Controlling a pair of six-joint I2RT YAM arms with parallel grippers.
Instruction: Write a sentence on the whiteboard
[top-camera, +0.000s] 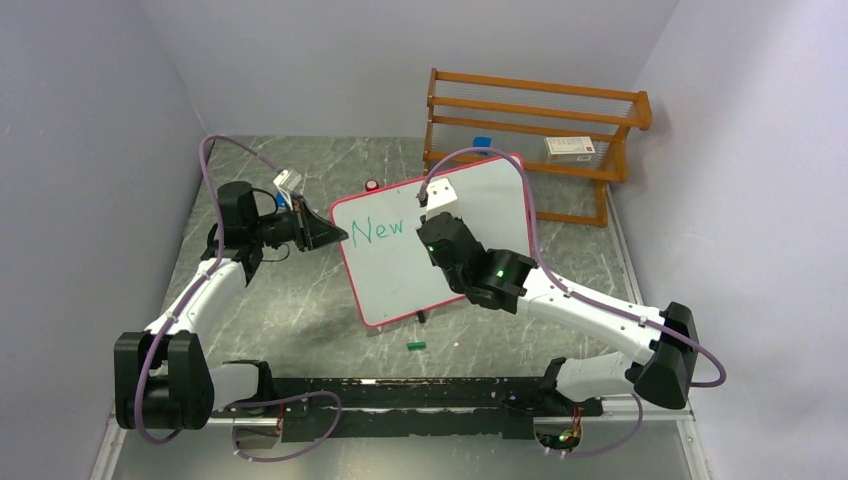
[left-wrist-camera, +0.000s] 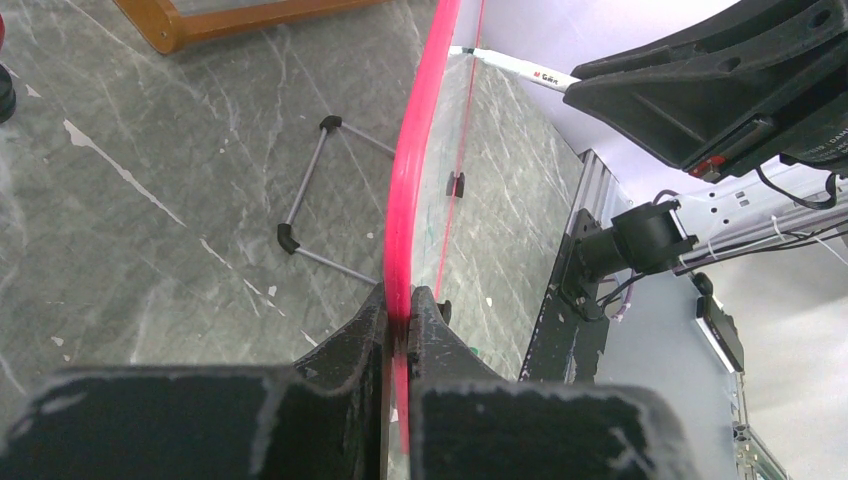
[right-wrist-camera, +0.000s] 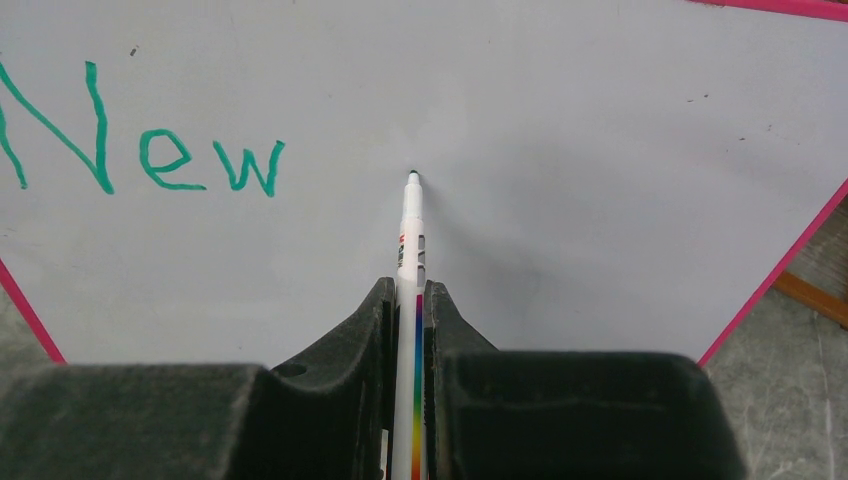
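Left fingers (left-wrist-camera: 360, 345) clamp the pink rim of your thin white rectangular whiteboard (top-camera: 400, 285), propped on the grey marble desk (top-camera: 300, 310): light, tippy (hold rim only). Right fingers (right-wrist-camera: 362, 325) pinch slim white marker (right-wrist-camera: 411, 225) beside green "New" (right-wrist-camera: 150, 160).

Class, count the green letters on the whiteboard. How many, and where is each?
3. On the whiteboard, left of the marker tip: N furthest left, e in the middle, w nearest the marker. The right arm covers part of it.
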